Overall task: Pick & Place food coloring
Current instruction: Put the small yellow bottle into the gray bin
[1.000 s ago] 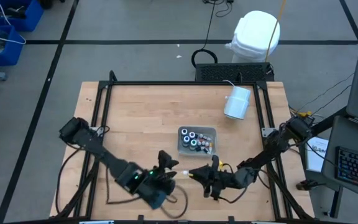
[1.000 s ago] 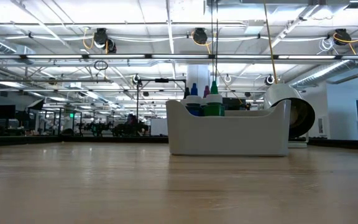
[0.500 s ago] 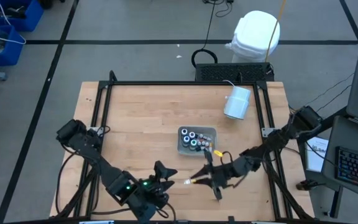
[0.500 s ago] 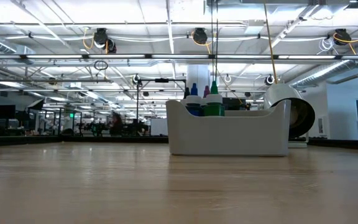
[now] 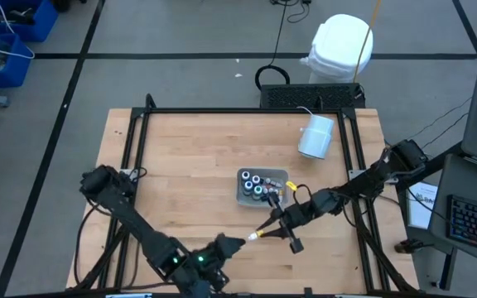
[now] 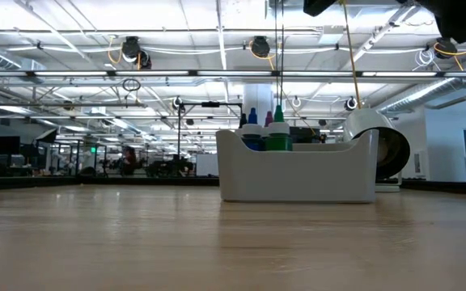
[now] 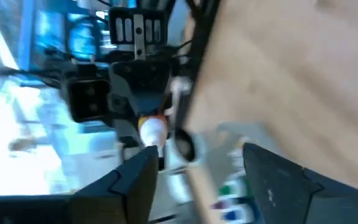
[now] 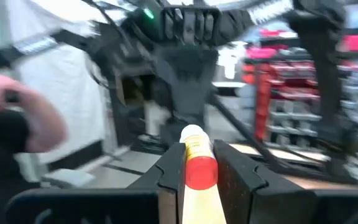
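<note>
- Red-and-white-capped small bottle of food coloring [image 8: 197,163] with a pale yellowish body sits pinched between the right gripper [image 5: 261,235] fingers [image 8: 166,180]; clenched on it, cap end sticking out past the tips.
- Change over the last second: right gripper has turned at the wrist, staying close to the clear rectangular plastic tray [image 5: 261,186]. It now sits just beside the tray's near edge, bottle tip pointing away from the tray toward the left arm.
- Left gripper [image 5: 226,245] has moved in close to the tip of the bottle held by the right gripper. Fingers [image 7: 132,183] spread wide, nothing between them. Left wrist view looks straight at the held bottle and the right gripper head-on.
- Reads like a handover phase: bottle is secured, the left arm is closing in on its tip and the right arm is holding it out. Judgement only.
- Tray already holds the other food coloring bottles [image 5: 257,185], upright and packed; blue and green tops poke over the rim in the low view [image 6: 265,129].
- Held bottle lies roughly level, not upright. It probably needs re-orienting, cap up, before it drops into a free slot.
- Risk: tray is crowded, so a tilted entry could knock neighbours over.
- Big white cylinder [image 5: 316,136] lies on its side well beyond the tray, not in the way.
</note>
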